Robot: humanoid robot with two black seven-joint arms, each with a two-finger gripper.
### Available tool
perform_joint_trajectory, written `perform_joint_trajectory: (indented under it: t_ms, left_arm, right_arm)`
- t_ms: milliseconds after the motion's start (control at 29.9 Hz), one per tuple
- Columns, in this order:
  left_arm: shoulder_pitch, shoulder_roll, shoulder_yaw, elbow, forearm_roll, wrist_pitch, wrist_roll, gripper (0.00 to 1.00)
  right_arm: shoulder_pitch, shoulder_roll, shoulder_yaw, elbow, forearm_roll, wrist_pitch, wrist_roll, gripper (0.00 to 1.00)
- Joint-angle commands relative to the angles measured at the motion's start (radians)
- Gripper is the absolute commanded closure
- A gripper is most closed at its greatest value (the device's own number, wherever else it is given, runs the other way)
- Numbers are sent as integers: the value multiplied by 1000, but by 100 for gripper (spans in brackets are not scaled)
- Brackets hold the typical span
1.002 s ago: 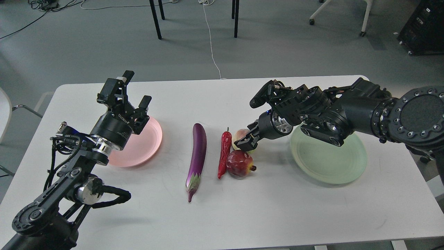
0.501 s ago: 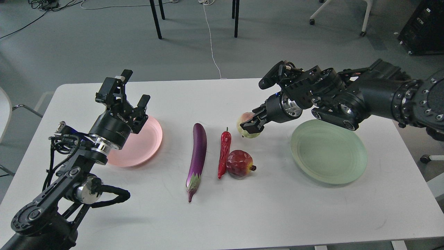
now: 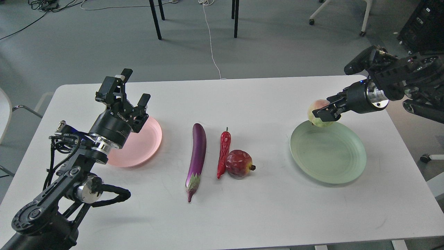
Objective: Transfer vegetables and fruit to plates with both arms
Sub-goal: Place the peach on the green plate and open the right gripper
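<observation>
My right gripper [image 3: 322, 114] is shut on the round pale green fruit with pink blush [image 3: 318, 110] and holds it in the air over the far left rim of the mint green plate [image 3: 333, 163]. My left gripper [image 3: 133, 88] is open and empty, raised over the far side of the pink plate [image 3: 145, 146]. The purple eggplant [image 3: 197, 152], the red chili pepper [image 3: 223, 151] and the dark red pomegranate [image 3: 239, 163] lie side by side on the white table [image 3: 242, 208] between the two plates. The chili touches the pomegranate.
The table's far edge runs behind both grippers. Beyond it on the grey floor are black chair legs [image 3: 155, 19], a white cable [image 3: 211, 45] and a dark cabinet [image 3: 425, 24] at the far right.
My right gripper has lifted the pale green fruit from beside the chili and carried it right, to above the mint green plate's rim. The left arm has barely moved.
</observation>
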Motion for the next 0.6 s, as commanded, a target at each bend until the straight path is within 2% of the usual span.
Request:
perform_joint_trajectory:
  t_ms: [0,67,200,301,367,568]
  left_arm:
    - [-2,-2,2,0,0,0,0,0]
    - [-3,0,2,0,0,0,0,0]
    - [-3,0,2,0,0,-2,0,0]
    - [-3,0,2,0,0,-2,0,0]
    - [-3,0,2,0,0,-2,0,0]
    - [-3,0,2,0,0,-2,0,0]
  right_arm:
    - [-58,-3,1,-39,-2,-14,0,55]
    - [-86,1,1,-65,-2,-20,0,54]
    - [-138,12,1,-106,0,-42,0,45]
    - [-144,24,3,-114,1,-54,0,24]
    - [-144,26,4,-114,1,-56,0,4]
    - [-91,20,6,-73,3,-54,0,3]
